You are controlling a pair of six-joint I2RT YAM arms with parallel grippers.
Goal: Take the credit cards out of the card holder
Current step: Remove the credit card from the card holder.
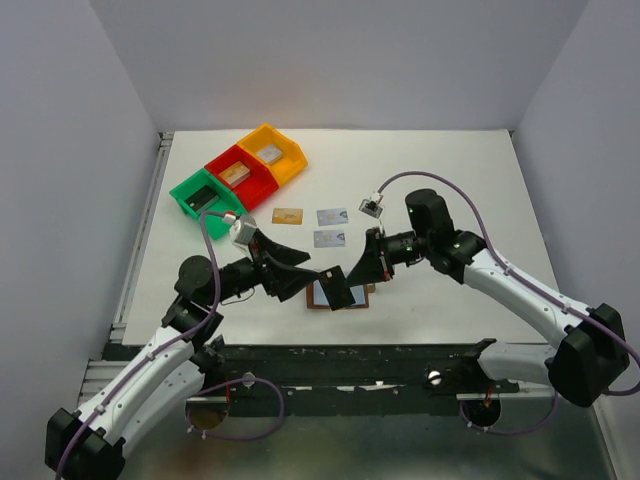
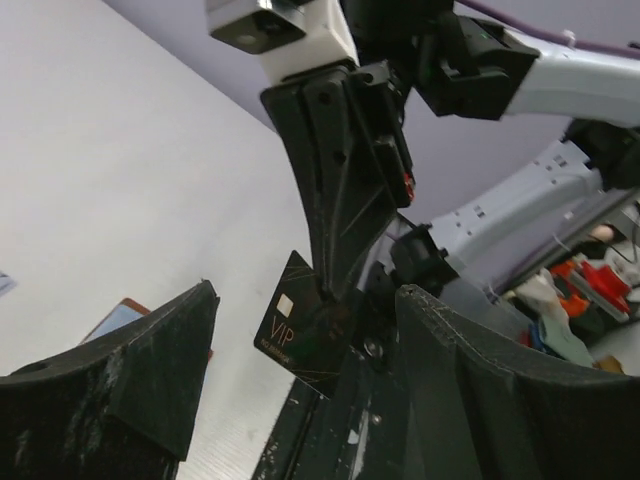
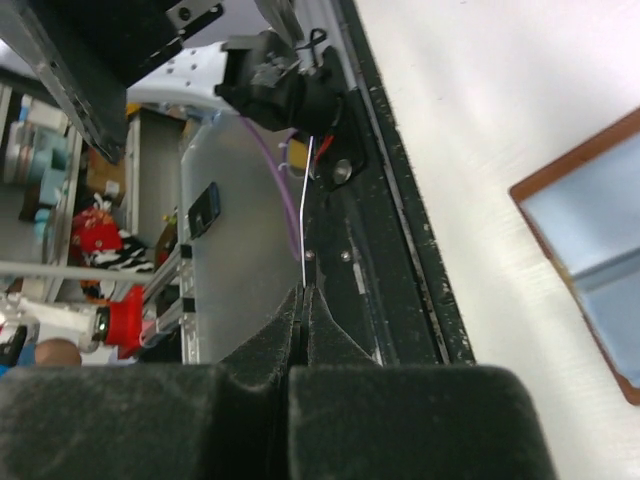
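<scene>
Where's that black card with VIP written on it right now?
The black VIP card is off the table near the middle of the top view, pinched in the right pincer and raised close by the open card holder.

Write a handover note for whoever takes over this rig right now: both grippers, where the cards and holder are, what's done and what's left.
The left gripper is open, its fingers just short of the black card without gripping it.
The right gripper is shut on the black card, held up off the table.
The card holder lies open on the table, blue inside up.
Done: the gold card and two silvery cards lie on the table beyond the holder.
Left: set the black card down, then check the holder for more; its pockets are not clear to see.
</scene>
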